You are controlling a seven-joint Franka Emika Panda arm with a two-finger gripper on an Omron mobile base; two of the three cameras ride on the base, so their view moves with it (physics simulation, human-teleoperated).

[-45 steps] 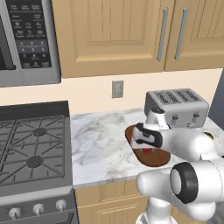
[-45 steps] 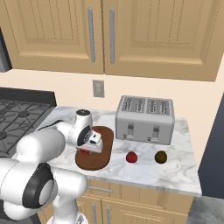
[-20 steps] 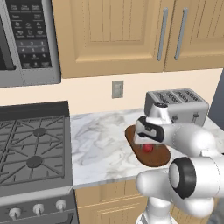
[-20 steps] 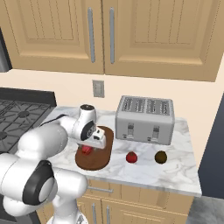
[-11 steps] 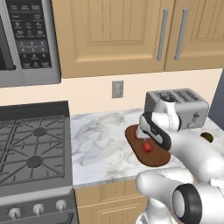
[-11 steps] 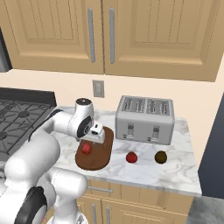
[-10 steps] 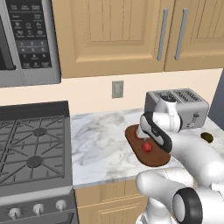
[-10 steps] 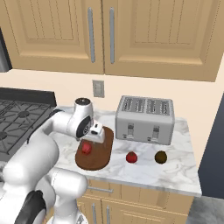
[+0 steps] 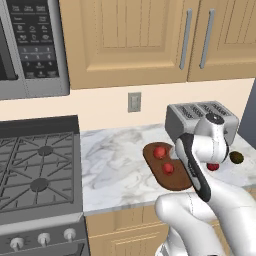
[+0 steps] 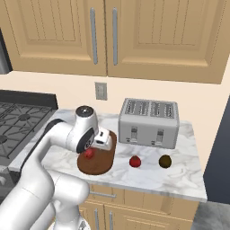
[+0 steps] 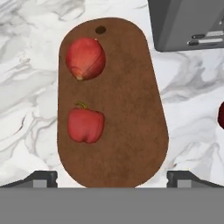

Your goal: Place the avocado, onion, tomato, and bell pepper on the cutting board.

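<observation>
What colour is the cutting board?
Dark reddish-brown; the cutting board shows best in the hand view.

The cutting board (image 11: 127, 109) has one long side bare beside the onion (image 11: 85, 58) and bell pepper (image 11: 85, 125); the toaster (image 11: 188, 22) crowds its far corner.

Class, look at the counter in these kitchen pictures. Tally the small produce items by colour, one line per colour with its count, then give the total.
Red, on the cutting board: 2, the onion and the bell pepper
Red, on the counter: 1, the tomato
Dark olive-brown, on the counter: 1, the avocado
Total: 4
</observation>
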